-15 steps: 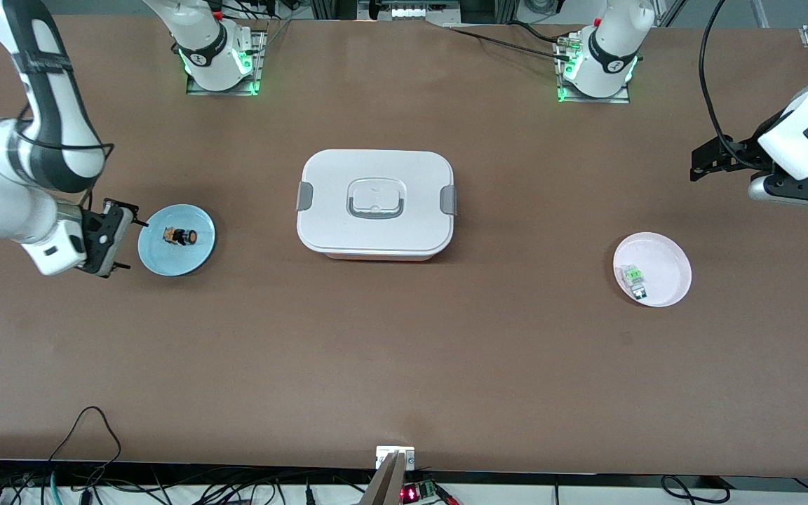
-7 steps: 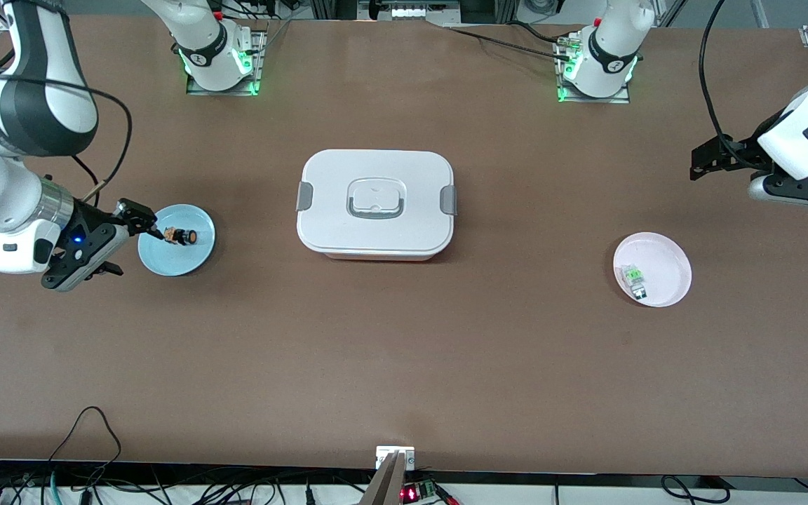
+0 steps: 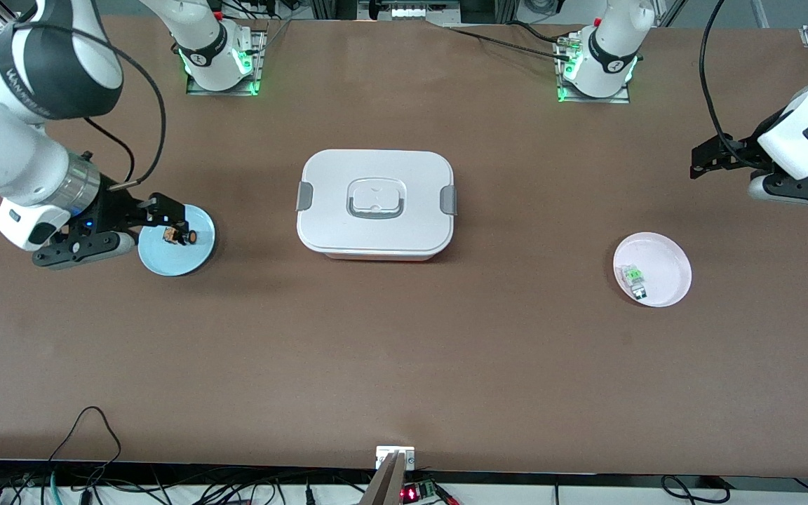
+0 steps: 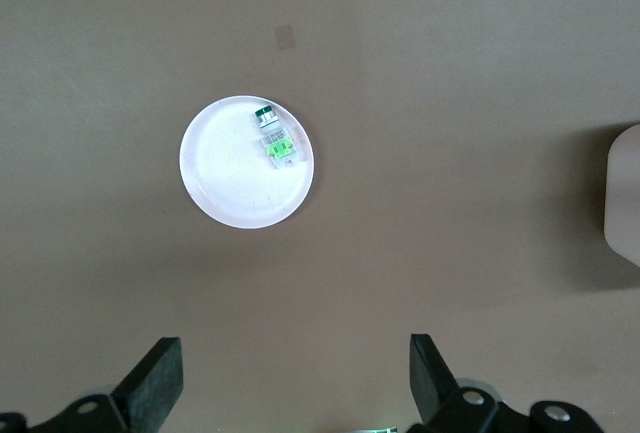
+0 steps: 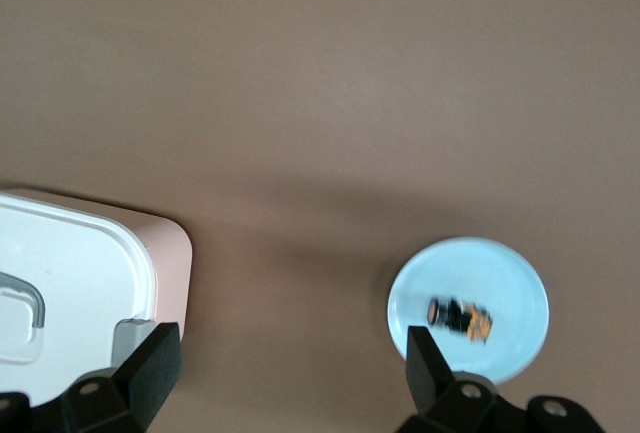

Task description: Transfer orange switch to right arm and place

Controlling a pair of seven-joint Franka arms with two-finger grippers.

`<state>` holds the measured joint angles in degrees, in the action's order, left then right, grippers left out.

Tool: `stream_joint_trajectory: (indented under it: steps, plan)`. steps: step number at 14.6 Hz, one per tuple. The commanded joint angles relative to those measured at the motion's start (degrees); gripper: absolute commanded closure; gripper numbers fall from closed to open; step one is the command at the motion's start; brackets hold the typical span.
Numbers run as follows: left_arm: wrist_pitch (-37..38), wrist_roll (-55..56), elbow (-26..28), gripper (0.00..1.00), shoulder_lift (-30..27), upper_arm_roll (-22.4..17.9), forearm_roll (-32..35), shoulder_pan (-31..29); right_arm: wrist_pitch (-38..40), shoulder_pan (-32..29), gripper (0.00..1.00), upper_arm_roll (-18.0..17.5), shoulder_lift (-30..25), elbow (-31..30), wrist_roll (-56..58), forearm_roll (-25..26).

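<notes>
Black fingers of the right gripper [image 3: 165,221] hang over the blue plate [image 3: 165,258] at the right arm's end of the table, spread apart and holding nothing. In the right wrist view the two fingers [image 5: 150,363] stand wide, with the plate showing by one of them. The orange switch [image 3: 179,236] lies on that plate, its round black end toward the white box [image 3: 375,202] in the middle of the table. From the front, the fingertips seem just beside the switch, though contact is hard to judge there.

The left gripper [image 3: 709,163] waits, open and empty, at the left arm's end of the table, over bare table above a pink plate [image 3: 670,261] with a green-and-clear part [image 3: 634,277].

The task looks done: the switch is already placed. The drop spot is the blue plate. The switch is blurred in the right wrist view, and both arms are cut off by the front view's edges.
</notes>
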<state>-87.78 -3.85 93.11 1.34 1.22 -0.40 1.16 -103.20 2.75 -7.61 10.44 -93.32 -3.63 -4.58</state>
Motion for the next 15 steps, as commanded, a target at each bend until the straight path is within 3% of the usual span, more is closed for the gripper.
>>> stream_joint_trajectory:
  steps: [1,3,7,11,15]
  plan:
    - [1.47,0.51,-1.61,0.00,0.33,0.18,0.67,-0.02,7.20,0.85,0.00,1.10,-0.60,4.36,-6.74,3.26]
    - [1.47,0.51,-1.61,0.00,0.33,0.18,0.67,-0.02,10.38,0.67,0.00,4.60,-1.39,6.39,-6.75,3.70]
    - [2.00,0.51,-1.61,0.00,0.24,0.18,0.67,0.16,11.09,-1.34,0.00,5.94,-3.41,6.49,-6.92,13.88]
    - [2.09,0.51,-1.61,0.00,0.24,0.18,0.58,0.16,11.09,-4.51,0.00,6.64,-3.85,6.57,-6.31,13.54]
    - [2.26,0.59,-1.61,0.00,0.24,0.18,0.32,0.16,12.93,-4.42,0.00,11.46,-5.17,6.31,4.55,12.49]
